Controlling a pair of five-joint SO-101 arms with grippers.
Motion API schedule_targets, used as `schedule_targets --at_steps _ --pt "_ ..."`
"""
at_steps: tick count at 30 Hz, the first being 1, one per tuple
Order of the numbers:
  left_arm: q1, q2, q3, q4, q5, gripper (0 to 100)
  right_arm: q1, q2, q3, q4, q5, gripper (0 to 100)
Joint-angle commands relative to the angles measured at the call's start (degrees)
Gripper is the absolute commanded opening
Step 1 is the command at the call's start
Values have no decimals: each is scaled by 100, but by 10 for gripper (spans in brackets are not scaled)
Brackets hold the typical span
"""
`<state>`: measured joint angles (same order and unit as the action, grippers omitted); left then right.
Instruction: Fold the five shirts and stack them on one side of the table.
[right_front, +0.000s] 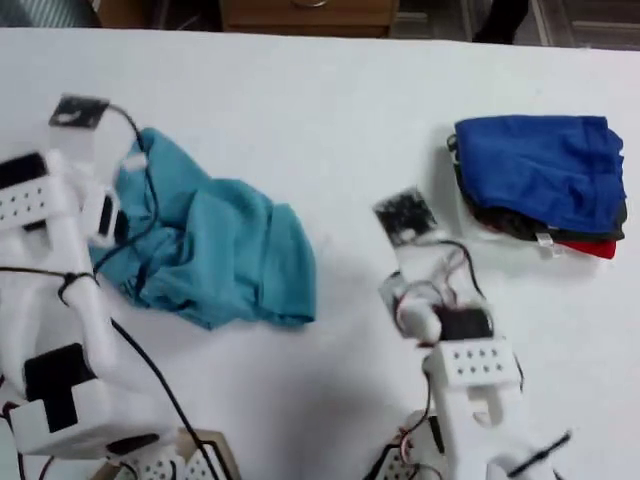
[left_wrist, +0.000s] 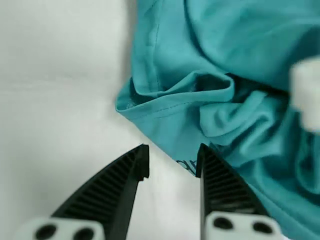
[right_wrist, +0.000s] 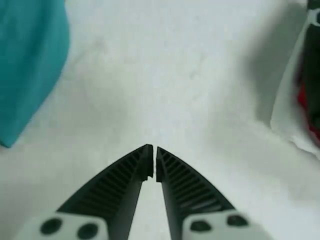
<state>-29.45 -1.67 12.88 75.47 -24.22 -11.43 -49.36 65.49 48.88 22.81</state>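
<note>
1. Two arms stand at the white counter (right_front: 330, 110), one at the left edge of the high view and one at lower centre-right. Each has one hand.
2. One teal shirt (right_front: 215, 250) lies loose left of centre in the high view. It is unfolded and bunched into ridges.
3. One stack (right_front: 520, 228) sits at the upper right, well apart from the teal shirt.
4. A blue shirt (right_front: 540, 170) tops the stack. Under it I can pick out a dark layer (right_front: 495, 215) and a red layer (right_front: 590, 248) poking out at the lower right corner.
5. The right wrist view also catches a white edge (right_wrist: 287, 115) low on the stack. How many garments the stack holds in all, I cannot settle from here.
6. The left hand (left_wrist: 172, 162) has its fingers parted a moderate way with nothing between them. It sits low at the teal shirt's hem, and one fingertip (left_wrist: 202, 155) is right at the cloth. Whether it touches, I cannot tell.
7. The right hand (right_wrist: 154, 162) has its fingers drawn together to a thin slit and grips nothing. It hangs over bare counter between the teal shirt and the stack.
8. In the high view the left arm and its black cables cover the teal shirt's left side. In the right wrist view both the teal shirt and the stack are cut off at the frame edges.
</note>
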Motion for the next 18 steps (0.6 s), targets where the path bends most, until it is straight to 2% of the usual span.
schedule_targets --at_steps 1,3,8,14,18 --pt "-255 -70 646 -826 -149 177 -831 567 -1020 576 -18 22" --pt "-484 -79 857 -1046 -141 177 -1393 866 -1415 787 -44 56" --pt "-1292 -88 945 -985 -149 177 -2554 1895 -2171 927 -53 209" --pt "-2549 -79 945 -985 -941 177 -3363 3073 -3385 927 -70 166" --pt "-3244 -79 892 -1011 -1310 177 -4022 3670 -4246 1191 -527 166"
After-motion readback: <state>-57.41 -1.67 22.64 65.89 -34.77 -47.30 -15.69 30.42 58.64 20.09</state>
